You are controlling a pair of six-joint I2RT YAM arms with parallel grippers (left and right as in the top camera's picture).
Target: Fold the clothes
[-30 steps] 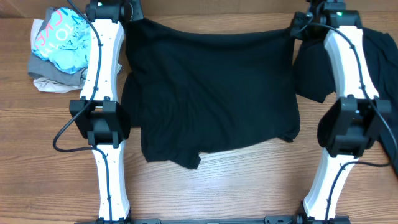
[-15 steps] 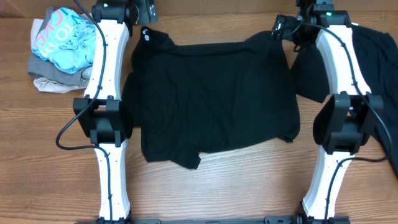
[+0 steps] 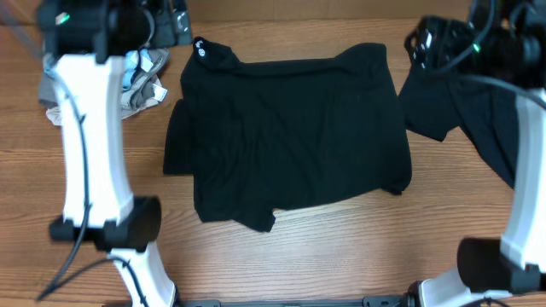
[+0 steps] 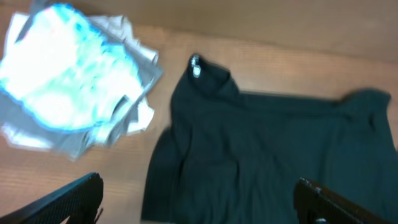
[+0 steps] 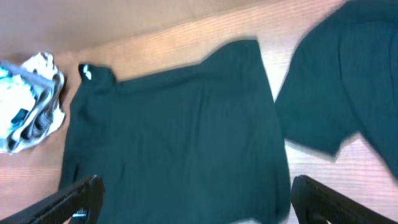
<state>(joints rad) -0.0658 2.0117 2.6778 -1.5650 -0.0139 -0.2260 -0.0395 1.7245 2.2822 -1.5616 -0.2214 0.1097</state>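
Observation:
A black short-sleeved shirt (image 3: 290, 136) lies spread flat on the table's middle, its small white logo (image 3: 201, 49) at the far left corner. A second black shirt (image 3: 456, 107) lies crumpled to its right. The light-blue, grey and beige bundle (image 3: 141, 81) sits at the far left, partly hidden behind my left arm (image 3: 85, 119). In the left wrist view my left gripper (image 4: 198, 183) hangs open high over the shirt (image 4: 267, 155), holding nothing. My right gripper (image 5: 196, 182) is also wide open above the shirt (image 5: 180, 137), empty.
Wooden table top (image 3: 341, 247) shows bare along the near edge. My right arm (image 3: 522, 145) rises over the second shirt at the right side. The bundle (image 4: 68, 93) lies just left of the logo corner (image 4: 195, 65).
Both grippers opened and let go of the shirt's far edge, which dropped onto the table. Both arms then rose toward the camera, away from the cloth.

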